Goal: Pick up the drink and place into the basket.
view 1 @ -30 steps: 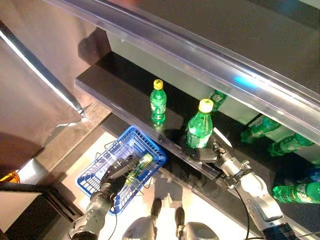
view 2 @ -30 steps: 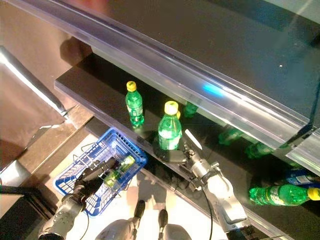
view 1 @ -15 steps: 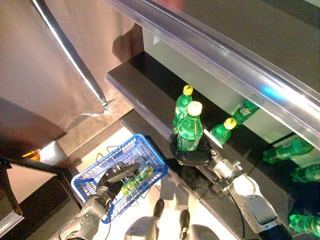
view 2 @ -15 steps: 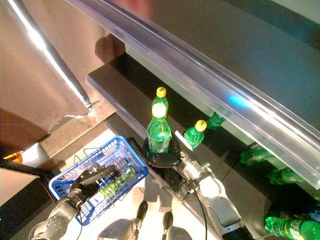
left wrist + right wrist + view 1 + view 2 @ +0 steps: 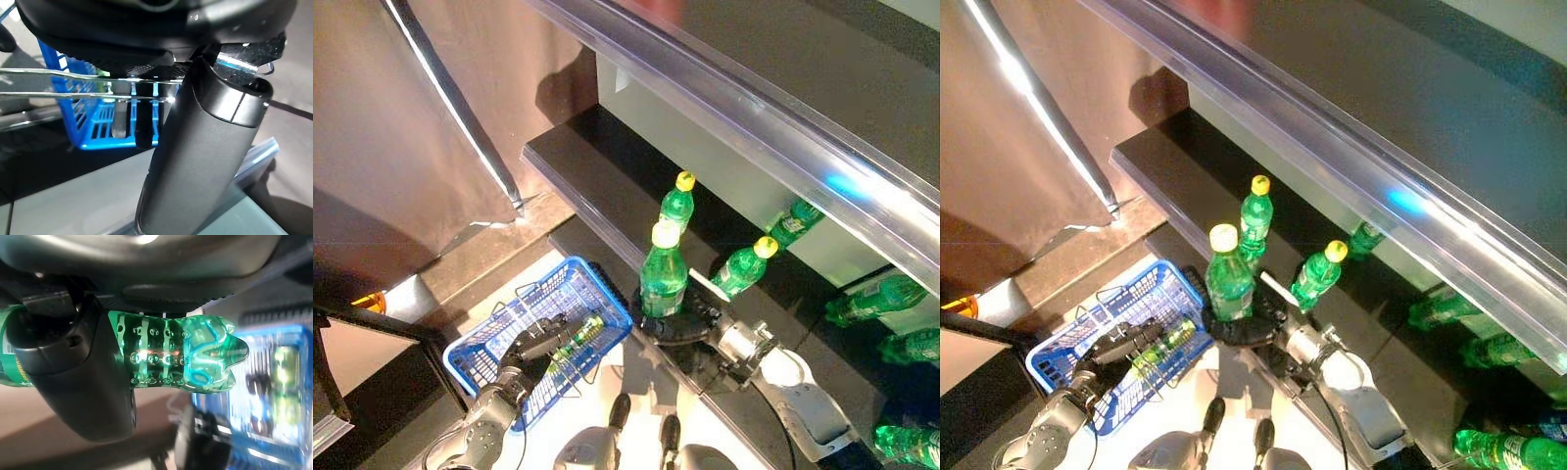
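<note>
Two dark glossy shelves (image 5: 587, 186) step down from a wide clear plastic rail (image 5: 724, 108) overhead, with open pale floor (image 5: 607, 392) in front of the lower shelf edge and a brown curtain-like wall (image 5: 401, 147) to the robot's left. Next in size, a blue plastic mesh basket (image 5: 499, 338) with wire handles hangs over that floor, just off the lower shelf's front edge, its rim near the held bottle. Right hand (image 5: 680, 326) is clenched round the base of the drink (image 5: 663, 277), a green ribbed plastic bottle with a pale yellow cap, upright, at the shelf's front lip between shelf and basket; the right wrist view shows thumb and fingers wrapped on the ridged bottle body (image 5: 186, 357) with the blue basket beyond it. Left hand (image 5: 533, 351) is curled round the basket's wire handle; the left wrist view shows the thin wires (image 5: 73, 83) running under the palm. Another green bottle (image 5: 579, 331) lies on its side inside the basket. Second upright bottle (image 5: 676, 203) stands on the upper shelf behind the held one; a third bottle (image 5: 744, 266) leans tilted just beside the right wrist. More green bottles (image 5: 881, 292) lie further back on the right. Versus half a second ago, the held drink sits lower and further left, closer to the basket rim, overlapping less of the upright bottle behind it; the basket has barely shifted.
</note>
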### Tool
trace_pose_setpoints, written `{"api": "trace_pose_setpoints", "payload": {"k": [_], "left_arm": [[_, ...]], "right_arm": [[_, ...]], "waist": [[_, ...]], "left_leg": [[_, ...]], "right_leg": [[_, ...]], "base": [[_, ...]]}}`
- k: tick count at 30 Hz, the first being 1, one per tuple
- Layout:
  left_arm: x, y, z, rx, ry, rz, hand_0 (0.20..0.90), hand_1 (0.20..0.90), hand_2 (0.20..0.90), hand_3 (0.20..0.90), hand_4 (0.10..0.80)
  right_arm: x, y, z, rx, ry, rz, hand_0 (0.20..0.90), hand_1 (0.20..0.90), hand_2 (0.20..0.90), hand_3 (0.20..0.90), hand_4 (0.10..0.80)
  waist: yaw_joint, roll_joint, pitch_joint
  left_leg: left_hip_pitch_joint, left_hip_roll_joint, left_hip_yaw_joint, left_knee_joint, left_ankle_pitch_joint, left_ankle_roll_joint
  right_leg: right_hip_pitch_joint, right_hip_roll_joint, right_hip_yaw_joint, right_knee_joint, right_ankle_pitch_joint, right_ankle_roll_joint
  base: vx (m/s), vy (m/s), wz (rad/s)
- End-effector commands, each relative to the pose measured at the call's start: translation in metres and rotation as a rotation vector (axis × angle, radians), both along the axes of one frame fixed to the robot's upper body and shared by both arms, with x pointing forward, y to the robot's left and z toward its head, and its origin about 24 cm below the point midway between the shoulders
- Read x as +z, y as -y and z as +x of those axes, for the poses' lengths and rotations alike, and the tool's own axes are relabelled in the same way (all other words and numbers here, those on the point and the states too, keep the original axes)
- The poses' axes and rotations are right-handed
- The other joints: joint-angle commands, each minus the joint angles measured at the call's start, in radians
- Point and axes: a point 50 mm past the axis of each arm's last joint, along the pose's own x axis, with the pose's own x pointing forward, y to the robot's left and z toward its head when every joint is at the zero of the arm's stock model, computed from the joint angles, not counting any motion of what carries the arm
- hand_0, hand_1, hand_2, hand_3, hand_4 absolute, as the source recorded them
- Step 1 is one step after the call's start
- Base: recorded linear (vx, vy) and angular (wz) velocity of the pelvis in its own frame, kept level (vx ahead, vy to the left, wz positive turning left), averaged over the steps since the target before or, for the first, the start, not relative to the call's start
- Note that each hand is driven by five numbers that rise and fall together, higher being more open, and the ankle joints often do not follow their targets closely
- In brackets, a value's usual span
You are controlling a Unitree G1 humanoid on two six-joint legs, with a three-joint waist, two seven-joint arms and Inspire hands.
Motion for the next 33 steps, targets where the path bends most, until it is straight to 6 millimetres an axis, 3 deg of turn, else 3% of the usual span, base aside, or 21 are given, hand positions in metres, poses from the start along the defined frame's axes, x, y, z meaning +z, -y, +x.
{"api": "trace_pose_setpoints", "payload": {"k": [1, 2, 6, 12, 16, 22, 27, 30, 31, 32, 33], "left_arm": [[0.096, -0.002, 0.051, -0.076, 0.556, 0.07, 0.3, 0.3, 0.3, 0.2, 0.1], [0.097, -0.003, 0.052, -0.068, 0.558, 0.068, 0.3, 0.3, 0.3, 0.2, 0.1], [0.101, -0.001, 0.062, -0.074, 0.569, 0.029, 0.3, 0.3, 0.3, 0.2, 0.1], [0.099, 0.006, 0.074, -0.084, 0.567, 0.011, 0.3, 0.3, 0.3, 0.2, 0.1], [0.1, 0.009, 0.076, -0.105, 0.573, 0.018, 0.3, 0.3, 0.3, 0.2, 0.1], [0.104, 0.012, 0.071, -0.129, 0.605, 0.018, 0.3, 0.3, 0.3, 0.2, 0.1], [0.108, 0.016, 0.07, -0.152, 0.639, 0.004, 0.3, 0.3, 0.3, 0.2, 0.1], [0.112, 0.023, 0.071, -0.185, 0.646, -0.007, 0.3, 0.3, 0.3, 0.2, 0.1], [0.112, 0.023, 0.071, -0.185, 0.646, -0.007, 0.3, 0.3, 0.3, 0.2, 0.1], [0.115, 0.025, 0.071, -0.207, 0.648, -0.008, 0.3, 0.3, 0.3, 0.2, 0.1], [0.116, 0.025, 0.071, -0.216, 0.651, -0.007, 0.3, 0.3, 0.3, 0.2, 0.1]], "right_arm": [[0.025, -0.03, -0.008, 0.161, 0.127, 0.163, 0.3, 0.3, 0.3, 0.2, 0.1], [0.025, -0.031, -0.009, 0.157, 0.128, 0.165, 0.3, 0.3, 0.3, 0.2, 0.1], [0.021, -0.026, -0.007, 0.076, 0.127, 0.16, 0.3, 0.3, 0.3, 0.2, 0.1], [0.021, -0.02, -0.003, 0.042, 0.107, 0.142, 0.3, 0.3, 0.3, 0.2, 0.1], [0.018, -0.019, 0.001, 0.05, 0.1, 0.123, 0.3, 0.3, 0.3, 0.2, 0.1], [0.015, -0.009, 0.0, 0.044, 0.095, 0.102, 0.3, 0.3, 0.3, 0.2, 0.1], [0.014, -0.002, 0.002, 0.027, 0.097, 0.078, 0.3, 0.3, 0.3, 0.2, 0.1], [0.012, -0.001, 0.004, -0.007, 0.088, 0.067, 0.3, 0.3, 0.3, 0.2, 0.1], [0.012, -0.001, 0.004, -0.007, 0.088, 0.067, 0.3, 0.3, 0.3, 0.2, 0.1], [0.01, -0.003, 0.003, -0.022, 0.084, 0.07, 0.3, 0.3, 0.3, 0.2, 0.1], [0.008, -0.004, 0.002, -0.028, 0.084, 0.07, 0.3, 0.3, 0.3, 0.2, 0.1]], "waist": [[0.015, 0.058, -0.309], [0.013, 0.06, -0.31], [-0.025, 0.066, -0.313], [-0.045, 0.075, -0.287], [-0.034, 0.072, -0.268], [-0.055, 0.024, -0.24], [-0.088, 0.025, -0.24], [-0.108, 0.049, -0.252], [-0.108, 0.05, -0.251], [-0.116, 0.064, -0.254], [-0.118, 0.066, -0.258]], "left_leg": [[0.061, 0.012, 0.105, -0.002, -0.11, -0.06], [0.06, 0.012, 0.1, -0.003, -0.108, -0.059], [0.047, 0.002, 0.037, -0.004, -0.093, -0.052], [0.014, 0.007, 0.033, -0.004, -0.05, -0.094], [-0.03, 0.013, 0.092, 0.077, -0.062, -0.108], [-0.131, 0.027, 0.215, 0.416, -0.138, -0.097], [-0.089, 0.046, 0.251, 0.455, -0.155, -0.095], [0.007, 0.038, 0.284, 0.309, -0.225, -0.09], [0.009, 0.038, 0.284, 0.306, -0.224, -0.09], [0.06, 0.021, 0.268, 0.23, -0.244, -0.082], [0.069, 0.006, 0.253, 0.202, -0.241, -0.077]], "right_leg": [[-0.068, 0.004, -0.054, 0.04, 0.019, 0.052], [-0.072, 0.008, -0.047, 0.046, 0.017, 0.049], [-0.082, 0.057, 0.062, 0.055, 0.005, 0.025], [-0.063, 0.079, 0.063, 0.027, 0.012, 0.02], [-0.058, 0.053, 0.013, 0.019, 0.018, 0.017], [-0.084, -0.025, -0.058, 0.035, 0.059, 0.005], [-0.116, -0.062, -0.075, 0.042, 0.077, 0.006], [-0.143, -0.087, -0.088, 0.034, 0.11, 0.04], [-0.142, -0.087, -0.088, 0.034, 0.11, 0.041], [-0.179, -0.099, -0.086, 0.032, 0.145, 0.075], [-0.205, -0.106, -0.079, 0.031, 0.168, 0.093]], "base": [[-0.019, -0.047, 0.02], [-0.028, -0.051, 0.04], [-0.043, -0.059, 0.33], [-0.093, -0.06, 0.78], [-0.187, 0.008, 0.34], [-0.248, 0.087, 0.47], [-0.24, 0.256, 0.36], [-0.162, 0.322, 0.64], [-0.18, 0.355, 1.05], [-0.193, 0.344, 0.85], [-0.265, 0.438, 0.15]]}}
